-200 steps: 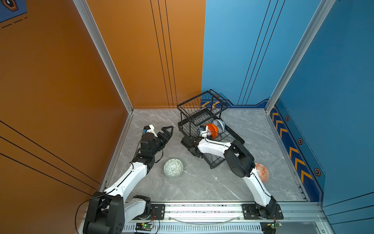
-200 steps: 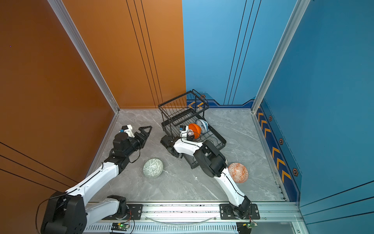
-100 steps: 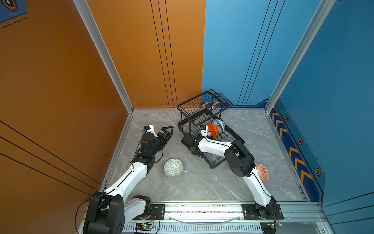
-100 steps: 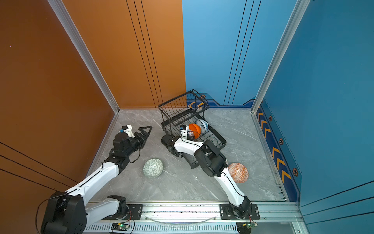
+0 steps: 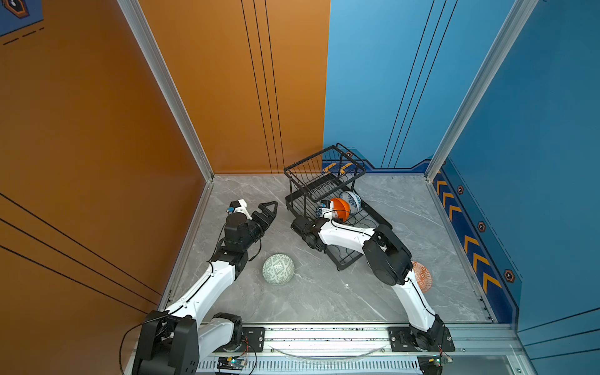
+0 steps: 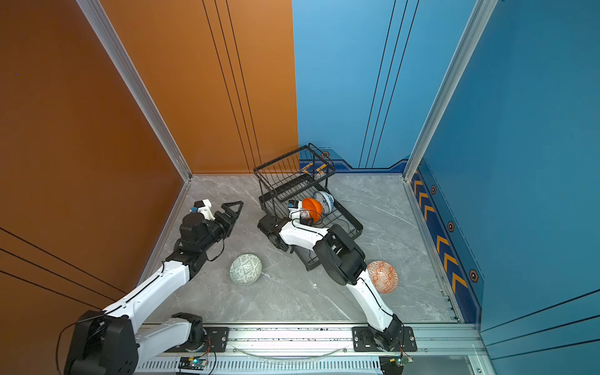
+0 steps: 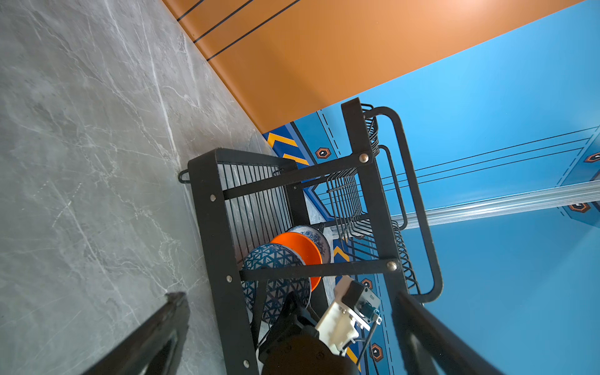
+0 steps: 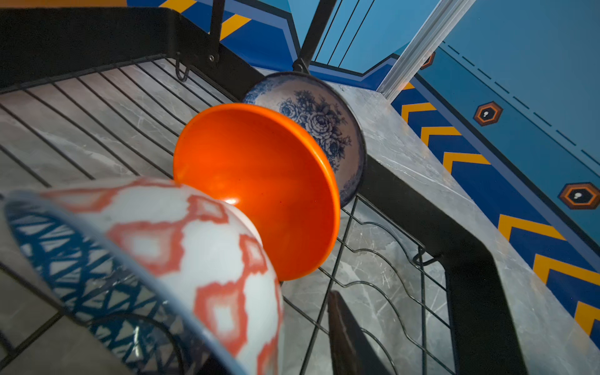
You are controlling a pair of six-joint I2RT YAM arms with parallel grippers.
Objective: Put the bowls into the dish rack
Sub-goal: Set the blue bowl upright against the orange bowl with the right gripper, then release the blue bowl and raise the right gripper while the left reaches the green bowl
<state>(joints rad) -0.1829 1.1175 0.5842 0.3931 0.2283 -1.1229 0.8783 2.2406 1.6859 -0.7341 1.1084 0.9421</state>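
Slot in black wire dish rack (image 7: 211, 227) props blue triangle-patterned bowl (image 7: 272, 258) upright, so right gripper (image 7: 289, 308) stands parted; left gripper (image 5: 269, 209) wide open beside rack.

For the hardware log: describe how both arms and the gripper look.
Both the left arm and right arm have glossy white link shells between bulky black joint housings, with thin black cables looped along them. The left gripper is black, built of skeletal triangular frames. A small white camera mount with a blue part sits at its wrist.
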